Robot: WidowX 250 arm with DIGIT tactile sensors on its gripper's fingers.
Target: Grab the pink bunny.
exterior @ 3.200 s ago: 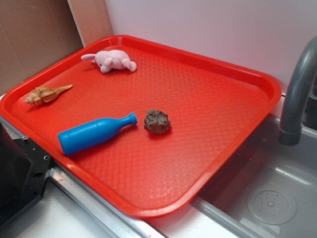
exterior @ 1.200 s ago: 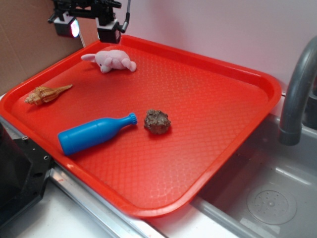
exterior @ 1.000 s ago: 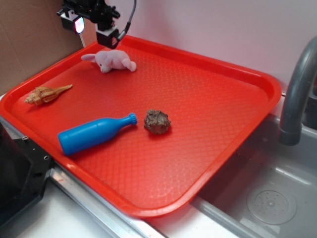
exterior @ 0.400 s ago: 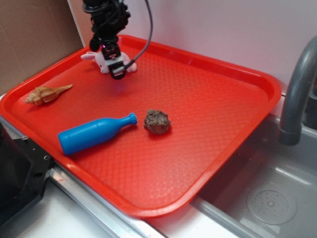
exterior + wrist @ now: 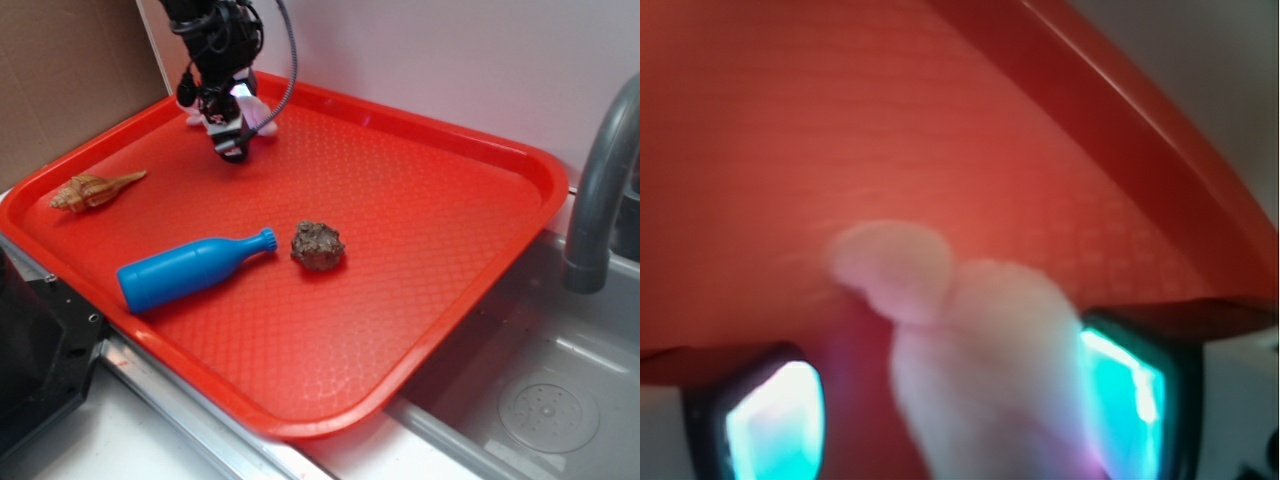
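The pink bunny (image 5: 259, 119) lies at the far left of the red tray (image 5: 430, 230), mostly hidden by my gripper (image 5: 214, 122), which stands right over it. In the wrist view the bunny (image 5: 980, 360) is a blurred pale pink shape between my fingers. It lies against the right fingertip (image 5: 1125, 395), and a gap of red tray shows between it and the left fingertip (image 5: 770, 420). The gripper (image 5: 950, 425) is open around the bunny.
A blue bottle (image 5: 190, 271) lies near the tray's front left. A brown lump (image 5: 318, 245) is beside its neck. A seashell (image 5: 92, 190) lies at the left edge. A grey faucet (image 5: 600, 180) and a sink (image 5: 540, 400) are at the right. A brown board (image 5: 70, 70) stands behind the tray's left.
The gripper came into view at the back left, swung down over the bunny and now straddles it. The bunny has shifted a little; the bottle, lump and shell have stayed in place.
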